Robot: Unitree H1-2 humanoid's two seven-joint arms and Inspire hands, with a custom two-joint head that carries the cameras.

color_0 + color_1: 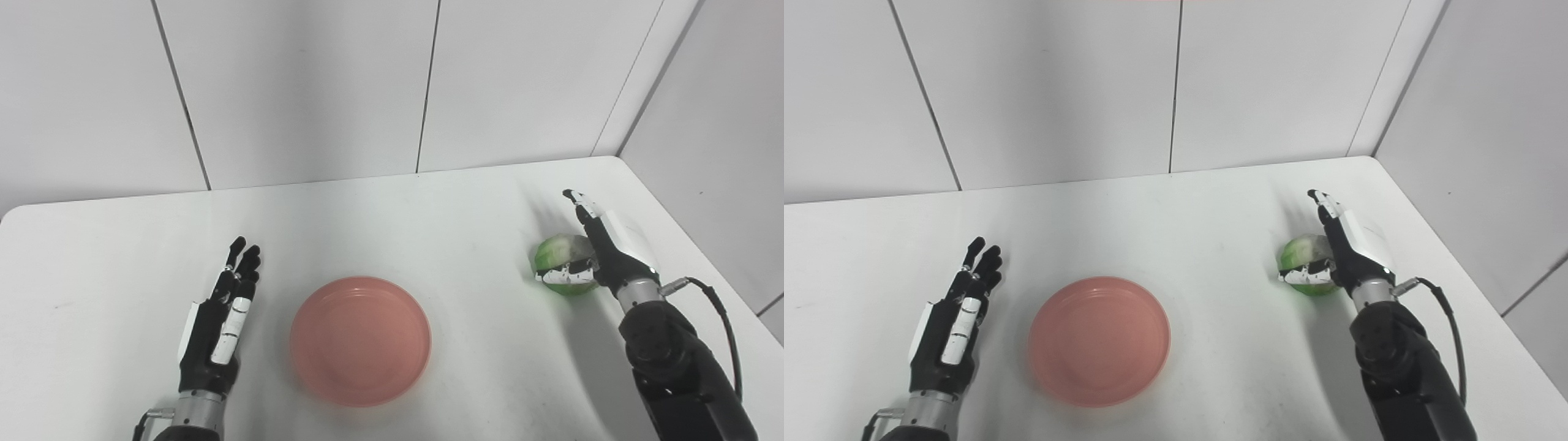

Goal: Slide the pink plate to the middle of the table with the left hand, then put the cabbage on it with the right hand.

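Note:
The pink plate (360, 340) lies flat near the middle of the white table (398, 214), empty. My left hand (222, 317) is open, fingers straight and pointing away from me, just left of the plate and apart from it. The green cabbage (560, 258) sits on the table at the right. My right hand (597, 245) is against the cabbage's right side, fingers stretched out above and behind it, thumb across its front. The hand is open around the cabbage, which rests on the table.
White wall panels (306, 92) stand behind the table, and another wall (723, 122) runs along its right edge. A black cable (716, 306) loops from my right wrist.

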